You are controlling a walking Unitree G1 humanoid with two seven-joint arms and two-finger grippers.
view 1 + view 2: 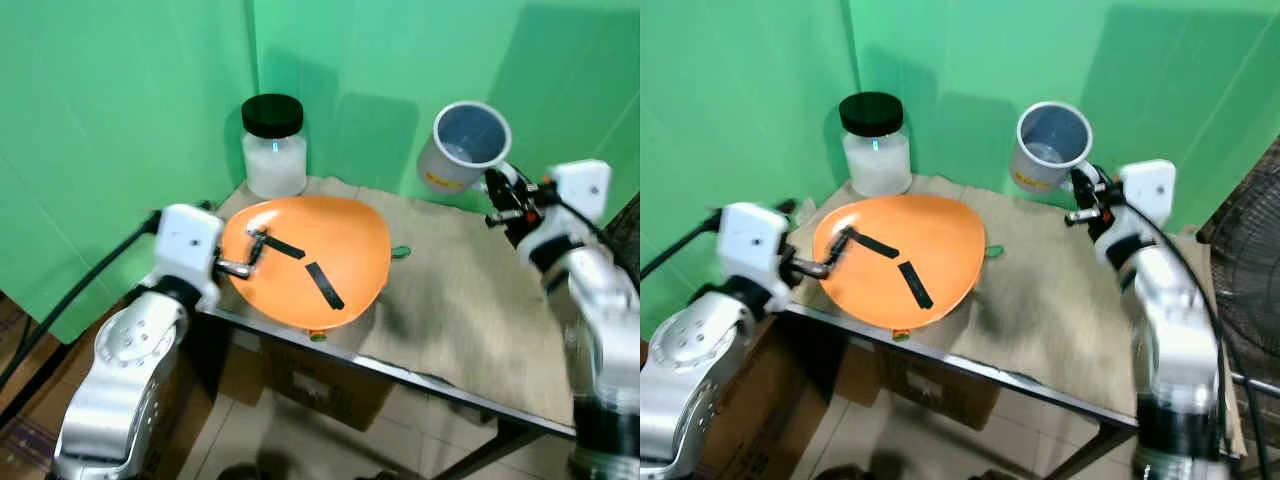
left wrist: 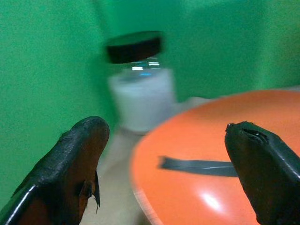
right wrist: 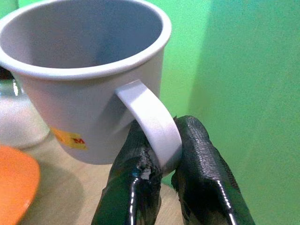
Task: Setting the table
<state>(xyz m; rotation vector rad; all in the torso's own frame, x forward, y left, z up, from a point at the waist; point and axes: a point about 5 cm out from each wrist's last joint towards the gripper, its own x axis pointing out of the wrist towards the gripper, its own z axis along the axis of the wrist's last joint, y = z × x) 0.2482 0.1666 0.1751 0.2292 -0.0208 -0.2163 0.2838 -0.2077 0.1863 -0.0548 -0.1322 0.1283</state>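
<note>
The orange plate (image 1: 310, 262) lies flat at the near left edge of the counter (image 1: 470, 320), overhanging it slightly, its longer axis running left to right; two black strips mark its face. The left tool (image 1: 258, 243) sits over the plate's left rim, fingers spread wide, gripping nothing. Farther back, the right tool (image 3: 161, 176) is pinched tight on the handle of a grey mug (image 1: 462, 146), held above the counter, tilted, mouth toward the camera. A black-lidded jar (image 1: 274, 145) stands upright at the far left corner.
</note>
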